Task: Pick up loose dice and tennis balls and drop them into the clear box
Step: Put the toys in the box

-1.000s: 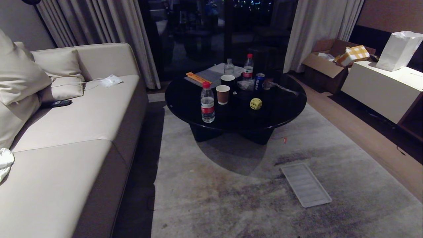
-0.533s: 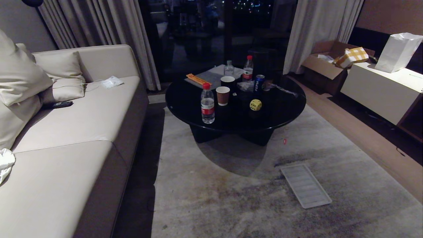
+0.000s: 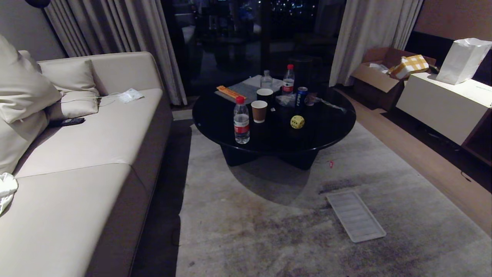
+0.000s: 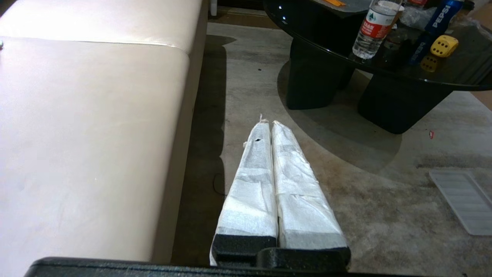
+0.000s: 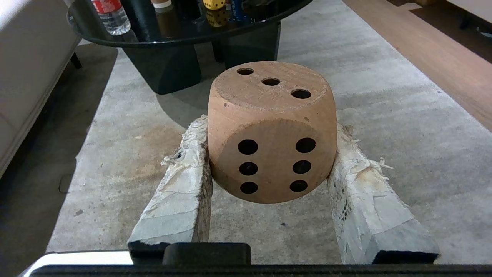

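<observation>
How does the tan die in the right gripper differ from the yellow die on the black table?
Colour: the tan die is plain brown wood with dark pips; the yellow die is bright yellow. State: the tan die is clamped between the right gripper fingers above the rug, while the yellow die sits loose on the round black table, near the Pepsi can. Both are rounded-corner cubes with pips.

The head view is dim and warm, the dark window (image 3: 246, 34) black at top centre. The round table (image 3: 330, 127) casts a soft shadow on the carpet (image 3: 269, 238). The sofa (image 4: 88, 127) glares pale in the left wrist view.
</observation>
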`<state>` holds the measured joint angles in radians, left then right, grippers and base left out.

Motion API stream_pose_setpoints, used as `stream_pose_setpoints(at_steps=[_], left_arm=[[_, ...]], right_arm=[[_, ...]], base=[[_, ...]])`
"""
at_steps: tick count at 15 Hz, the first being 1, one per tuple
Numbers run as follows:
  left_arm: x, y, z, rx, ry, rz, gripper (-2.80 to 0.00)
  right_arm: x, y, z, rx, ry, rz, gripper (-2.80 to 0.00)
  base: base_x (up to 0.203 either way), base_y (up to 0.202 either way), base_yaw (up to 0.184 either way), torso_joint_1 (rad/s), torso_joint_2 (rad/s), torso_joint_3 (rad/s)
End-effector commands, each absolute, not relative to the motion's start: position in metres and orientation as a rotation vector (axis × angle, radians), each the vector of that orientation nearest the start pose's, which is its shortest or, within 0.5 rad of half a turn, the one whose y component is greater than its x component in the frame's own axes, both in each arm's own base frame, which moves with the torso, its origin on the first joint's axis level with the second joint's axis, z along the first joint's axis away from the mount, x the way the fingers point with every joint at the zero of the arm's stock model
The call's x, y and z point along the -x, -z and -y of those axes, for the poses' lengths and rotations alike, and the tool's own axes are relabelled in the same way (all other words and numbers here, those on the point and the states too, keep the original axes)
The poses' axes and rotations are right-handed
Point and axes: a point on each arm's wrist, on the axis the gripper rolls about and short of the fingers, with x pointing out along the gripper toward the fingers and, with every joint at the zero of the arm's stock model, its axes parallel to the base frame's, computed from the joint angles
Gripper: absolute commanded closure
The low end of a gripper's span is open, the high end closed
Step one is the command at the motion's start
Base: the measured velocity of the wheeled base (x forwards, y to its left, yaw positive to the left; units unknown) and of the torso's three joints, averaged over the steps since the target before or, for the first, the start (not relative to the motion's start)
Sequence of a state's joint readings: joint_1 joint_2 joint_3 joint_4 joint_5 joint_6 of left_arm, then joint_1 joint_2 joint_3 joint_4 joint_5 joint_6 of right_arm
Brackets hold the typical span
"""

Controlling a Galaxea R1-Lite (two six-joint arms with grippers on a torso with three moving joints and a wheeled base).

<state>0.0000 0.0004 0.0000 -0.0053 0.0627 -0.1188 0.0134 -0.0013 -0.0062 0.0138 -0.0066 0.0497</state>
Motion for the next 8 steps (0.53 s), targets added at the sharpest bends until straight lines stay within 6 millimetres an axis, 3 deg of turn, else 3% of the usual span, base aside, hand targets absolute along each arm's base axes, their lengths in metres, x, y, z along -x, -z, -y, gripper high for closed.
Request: stream_pose_setpoints(at_steps=[1,6,8], left_arm=[[0.0226,-0.0757,-0.0015,0.126,-0.066,0.007,0.00],[0.0226,-0.0757,-0.0015,0.126,-0.066,0.007,0.00],[0.0226,-0.0757,-0.0015,0.126,-0.066,0.007,0.00]], right_arm=[[0.0232,-0.0757,0.0005,-0.049,-0.007,-0.008,0.00],[0.0232,-0.0753,0.0005,-0.051,-0.007,-0.009,0.00],[0.0231,-0.0753,0.0005,-0.052,-0.006,-0.009,0.00]], base=[[-0.060,0.000,0.003,0.004,0.00,0.005],[-0.168,0.000,-0.001,0.002,0.00,0.002],[-0.044,0.000,0.000,0.001,0.00,0.006]])
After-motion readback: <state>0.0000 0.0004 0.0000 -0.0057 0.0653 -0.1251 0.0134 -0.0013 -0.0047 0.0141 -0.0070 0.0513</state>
